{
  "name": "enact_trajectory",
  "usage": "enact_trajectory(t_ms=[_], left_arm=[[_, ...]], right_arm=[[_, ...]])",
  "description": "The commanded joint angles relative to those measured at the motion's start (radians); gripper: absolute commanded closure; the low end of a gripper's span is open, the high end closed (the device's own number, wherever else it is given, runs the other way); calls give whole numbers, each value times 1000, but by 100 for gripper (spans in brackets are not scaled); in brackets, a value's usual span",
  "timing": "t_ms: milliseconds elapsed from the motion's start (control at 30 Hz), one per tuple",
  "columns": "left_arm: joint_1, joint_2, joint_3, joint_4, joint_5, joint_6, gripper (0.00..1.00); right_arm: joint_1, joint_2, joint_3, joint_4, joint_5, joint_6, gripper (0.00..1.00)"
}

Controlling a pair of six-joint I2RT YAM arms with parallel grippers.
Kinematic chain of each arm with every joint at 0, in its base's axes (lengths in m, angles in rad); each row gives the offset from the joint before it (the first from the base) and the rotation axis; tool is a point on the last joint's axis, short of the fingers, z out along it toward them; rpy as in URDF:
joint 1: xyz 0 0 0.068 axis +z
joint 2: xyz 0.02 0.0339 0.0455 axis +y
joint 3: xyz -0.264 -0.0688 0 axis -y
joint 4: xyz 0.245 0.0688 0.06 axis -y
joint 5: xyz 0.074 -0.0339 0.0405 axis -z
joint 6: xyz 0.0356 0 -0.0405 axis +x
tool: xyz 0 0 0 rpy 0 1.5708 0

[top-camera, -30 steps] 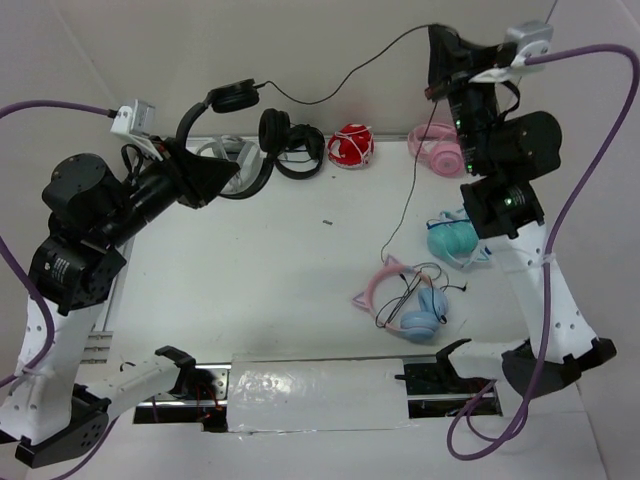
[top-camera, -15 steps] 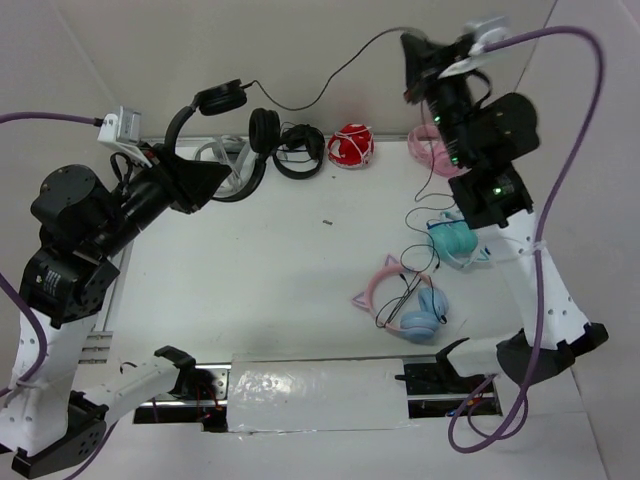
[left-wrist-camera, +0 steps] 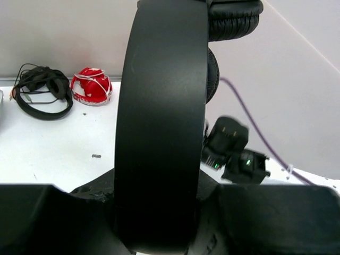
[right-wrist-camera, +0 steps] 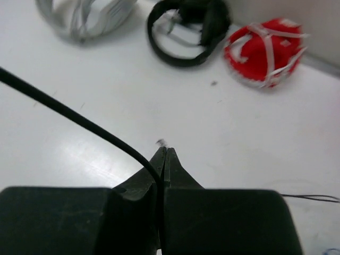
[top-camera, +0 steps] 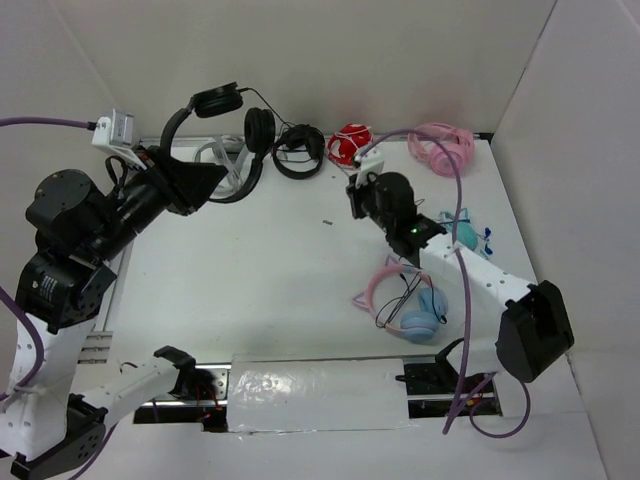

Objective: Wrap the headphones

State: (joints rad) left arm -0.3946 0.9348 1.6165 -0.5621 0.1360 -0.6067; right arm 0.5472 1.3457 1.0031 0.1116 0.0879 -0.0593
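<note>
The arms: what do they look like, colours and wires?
Left arm and right arm: white links, round black joints, a purple cable to each wrist. A pale camera box sits on the left wrist; a green light glows on the right. Left tool and right tool: matte black.

Our open room is the table's (top-camera: 240,280) middle. The headphones (top-camera: 218,100) overhang the far-left corner. Red headphones (top-camera: 351,146) and pink headphones (top-camera: 440,147) line the far edge, and cat-ear headphones (top-camera: 405,300) sit toward the right edge.
</note>
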Motion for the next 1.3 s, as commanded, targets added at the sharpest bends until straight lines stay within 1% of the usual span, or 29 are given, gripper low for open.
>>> enact_trajectory(t_ms=[0,33,167,200,233,267,333,367,400,433,467,500,533,567,633,667,800,833,900,967,1000,1033,1100,1133,1233,1267], left_arm=[[5,38,25,80,16,-13,100],[5,54,25,80,10,-18,100],[16,113,23,116,92,-21,100],[20,128,20,125,170,-22,100],[28,133,17,133,207,-27,100],[33,134,0,163,290,-28,100],[39,140,-9,186,379,-24,100],[48,163,12,159,423,-18,100],[53,176,28,134,500,-18,100],[59,186,37,120,525,-22,100],[63,179,19,145,560,-27,100],[68,170,-3,166,611,-31,100],[74,164,-33,186,617,-39,100],[74,147,-35,186,558,-53,100],[79,139,-41,179,486,-68,100],[83,136,-41,179,466,-71,100],[118,163,-64,188,458,-84,100],[128,182,-67,185,477,-91,100],[141,194,-79,186,461,-102,100],[142,203,-99,177,331,-108,100],[143,206,-101,151,277,-108,100],[145,216,-104,139,173,-111,100],[146,222,-121,122,87,-105,100],[146,232,-128,111,23,-107,100],[146,259,-167,117,-9,-65,100],[146,271,-173,116,0,-53,100]], right_arm=[[101,4,-88,144,81,35,100],[140,4,-112,152,101,50,100],[187,36,-167,154,128,124,100],[192,53,-175,163,147,131,100],[206,64,-175,169,167,148,100],[214,87,-161,171,193,157,100],[230,115,-137,171,213,159,100],[247,145,-106,171,234,165,100],[250,165,-81,168,275,173,100],[250,181,-46,165,285,180,100],[250,210,-40,186,291,182,100],[249,222,-32,198,262,179,100],[249,230,-29,212,236,179,100],[257,236,-34,220,181,188,100],[275,236,-72,256,124,184,100],[311,230,-90,276,107,179,100],[414,196,-188,368,75,150,100],[428,172,-227,391,40,145,100],[471,135,-279,410,23,115,100],[499,66,-304,384,64,107,100],[522,37,-320,335,91,107,100],[533,-18,-328,309,151,108,100],[568,-80,-359,237,235,125,100],[580,-139,-360,202,313,140,100],[606,-220,-336,47,435,165,100],[614,-230,-305,10,511,165,100]])
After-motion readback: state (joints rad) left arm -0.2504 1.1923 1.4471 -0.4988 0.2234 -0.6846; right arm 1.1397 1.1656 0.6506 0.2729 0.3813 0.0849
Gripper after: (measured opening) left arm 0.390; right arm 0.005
